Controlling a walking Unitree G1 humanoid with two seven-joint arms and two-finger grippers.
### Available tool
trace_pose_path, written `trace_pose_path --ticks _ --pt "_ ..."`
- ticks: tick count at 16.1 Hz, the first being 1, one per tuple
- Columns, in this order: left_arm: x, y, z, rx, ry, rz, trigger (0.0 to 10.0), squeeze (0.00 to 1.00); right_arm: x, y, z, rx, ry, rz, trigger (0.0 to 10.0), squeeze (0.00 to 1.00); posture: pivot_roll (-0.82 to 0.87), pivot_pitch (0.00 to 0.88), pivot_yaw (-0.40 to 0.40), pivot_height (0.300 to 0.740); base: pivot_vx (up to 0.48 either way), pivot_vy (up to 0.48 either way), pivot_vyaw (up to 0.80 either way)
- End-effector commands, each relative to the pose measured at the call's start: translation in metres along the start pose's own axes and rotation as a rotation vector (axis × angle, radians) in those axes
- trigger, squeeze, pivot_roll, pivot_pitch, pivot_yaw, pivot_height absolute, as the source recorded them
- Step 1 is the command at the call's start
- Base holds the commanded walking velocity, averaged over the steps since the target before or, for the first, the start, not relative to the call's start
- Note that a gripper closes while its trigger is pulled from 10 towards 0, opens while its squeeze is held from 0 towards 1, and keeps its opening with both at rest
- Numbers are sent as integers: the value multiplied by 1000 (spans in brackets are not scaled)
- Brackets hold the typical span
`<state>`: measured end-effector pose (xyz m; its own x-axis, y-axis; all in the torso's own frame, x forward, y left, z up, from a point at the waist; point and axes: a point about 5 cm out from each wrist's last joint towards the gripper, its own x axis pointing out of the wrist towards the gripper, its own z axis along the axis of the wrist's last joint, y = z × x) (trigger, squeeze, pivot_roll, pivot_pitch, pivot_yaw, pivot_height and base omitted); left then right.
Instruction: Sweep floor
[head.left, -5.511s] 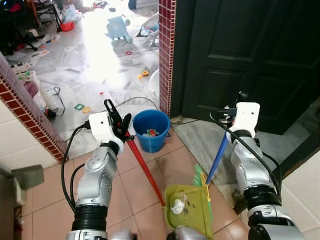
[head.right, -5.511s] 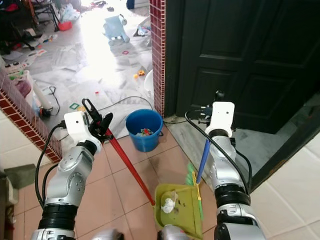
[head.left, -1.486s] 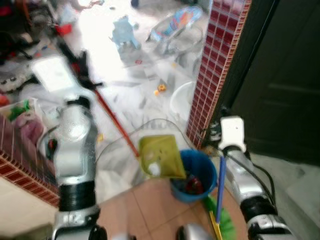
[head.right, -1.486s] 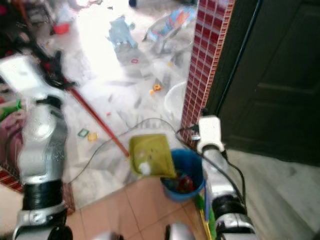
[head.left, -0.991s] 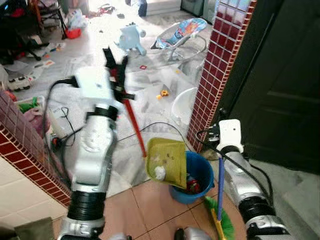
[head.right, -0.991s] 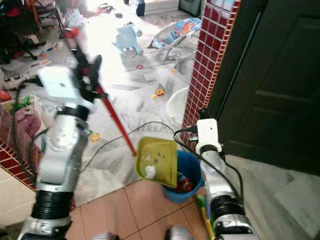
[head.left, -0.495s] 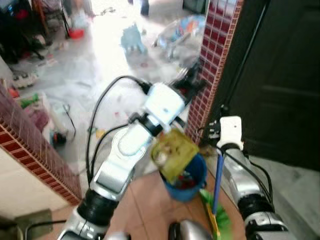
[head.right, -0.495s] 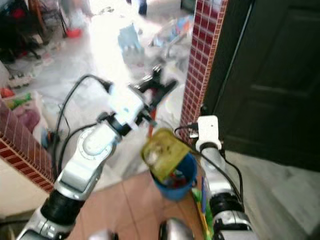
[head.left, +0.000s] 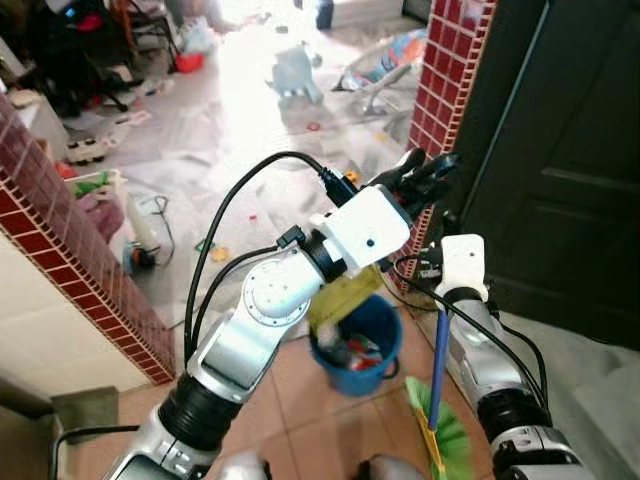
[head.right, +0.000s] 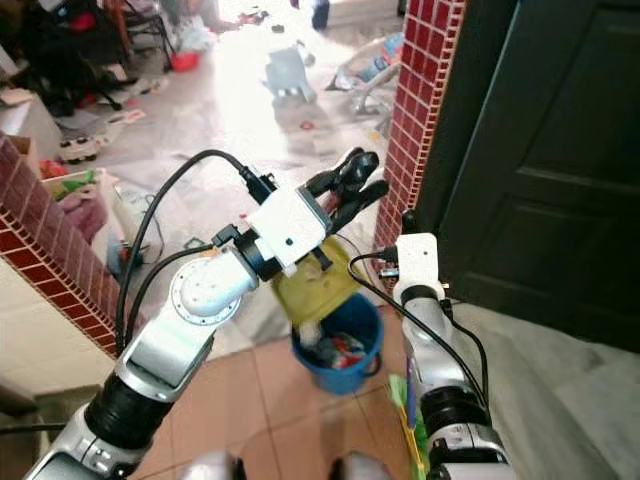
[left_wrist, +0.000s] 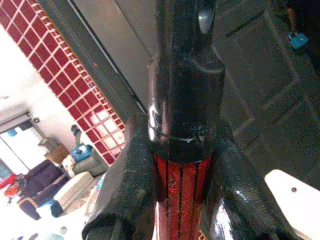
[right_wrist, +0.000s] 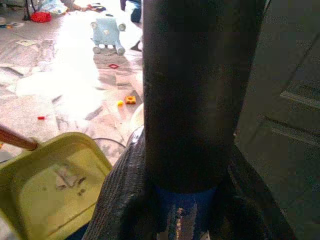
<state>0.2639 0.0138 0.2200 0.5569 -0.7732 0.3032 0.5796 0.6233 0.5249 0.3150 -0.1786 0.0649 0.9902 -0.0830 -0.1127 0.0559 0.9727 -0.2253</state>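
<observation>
Dustpan (head.right: 312, 284) is now tipping over the bucket (head.right: 335, 352), raised from floor level; your left fingers (left_wrist: 131, 190) are pinching its handle, right fingers (right_wrist: 126, 195) pinching the broom (head.left: 438, 382).

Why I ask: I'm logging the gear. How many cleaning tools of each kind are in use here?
dustpan: 1, yellow-green, held by the left pincer
broom: 1, blue handle, held by the right pincer
bucket: 1, blue, under the dustpan
Total: 3
</observation>
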Motion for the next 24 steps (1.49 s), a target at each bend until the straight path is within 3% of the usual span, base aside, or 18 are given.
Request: trace_pose_path --ticks 1,4,6,8,9,11,13,14,15,18,19,20,24 --pt "1 15 10 56 -31 48 10000 0 2 2 2 -1 -4 1 10000 0 -65 0 20 740 0 0 0" --pt "1 18 11 40 -35 66 10000 0 3 3 2 -3 -3 5 10000 0 -65 0 19 740 0 0 0" --pt "0 27 13 -12 -47 148 10000 0 2 2 1 -4 -3 6 10000 0 -68 0 21 740 0 0 0" --pt "-1 29 14 3 -54 152 10000 0 2 2 1 -6 -4 6 10000 0 -69 0 20 740 0 0 0" --pt "0 35 12 -181 -40 234 10000 0 3 2 1 -6 -4 6 10000 0 -68 0 21 740 0 0 0" --pt "-1 37 9 -215 -26 256 10000 0 3 2 2 -6 -7 7 10000 0 -68 0 20 740 0 0 0" --pt "-1 33 11 -22 -34 160 10000 0 2 2 2 -6 -8 8 10000 0 -68 0 19 740 0 0 0" --pt "-1 34 13 -45 -48 176 10000 0 2 2 1 -6 -7 8 10000 0 -68 0 19 740 0 0 0" --pt "-2 36 16 14 -61 198 10000 0 2 3 1 -6 -6 9 10000 0 -68 0 20 740 0 0 0" --pt "-1 37 14 -130 -47 215 10000 0 2 3 1 -4 -6 7 10000 0 -66 0 21 740 0 0 0" --pt "-1 40 14 -154 -50 239 10000 0 2 3 1 -4 -7 7 10000 0 -67 0 23 740 0 0 0" --pt "-2 44 17 -89 -62 243 10000 0 2 3 1 -3 -7 6 10000 0 -67 0 23 740 0 0 0" --pt "-4 57 15 -232 -67 345 10000 0 2 4 0 0 -4 5 10000 0 -65 0 28 740 0 0 0"
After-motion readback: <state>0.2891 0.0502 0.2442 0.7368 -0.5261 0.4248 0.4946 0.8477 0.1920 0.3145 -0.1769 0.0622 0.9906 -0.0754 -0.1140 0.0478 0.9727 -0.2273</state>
